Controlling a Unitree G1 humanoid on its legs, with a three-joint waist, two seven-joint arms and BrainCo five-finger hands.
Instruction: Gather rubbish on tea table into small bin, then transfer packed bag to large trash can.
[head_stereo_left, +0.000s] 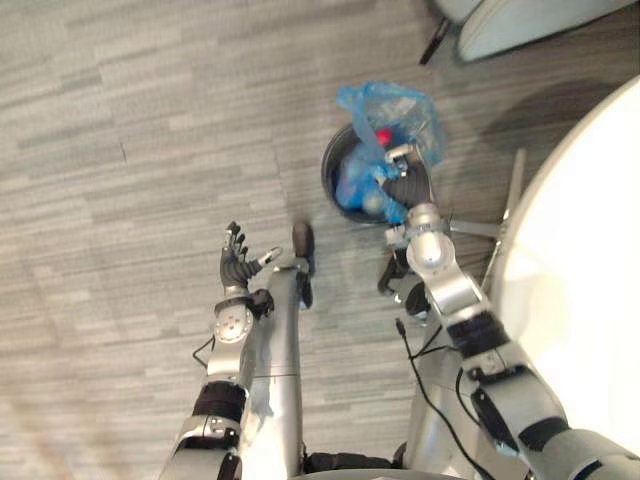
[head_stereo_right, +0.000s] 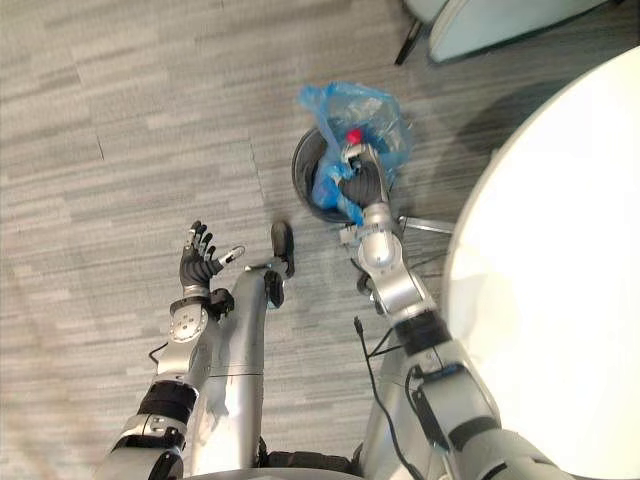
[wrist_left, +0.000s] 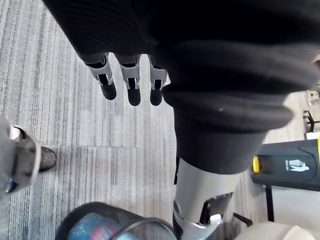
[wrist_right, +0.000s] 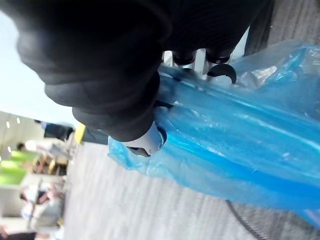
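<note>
Fingers (wrist_right: 222, 72) curled, gripping blue bag (head_stereo_left: 385, 105) with right hand (head_stereo_left: 402, 170) at rim of small black bin (head_stereo_left: 328, 172). Showing red rubbish (head_stereo_left: 383, 134) through bag. Holding left hand (head_stereo_left: 235, 263) open over floor (head_stereo_left: 120, 150).

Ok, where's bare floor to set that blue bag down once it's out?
Widest: the grey carpet left of the small bin, beyond the open left hand. The white table on the right is bare too. Crowded: at the bin, where fingers of the right hand grip the blue bag.
</note>
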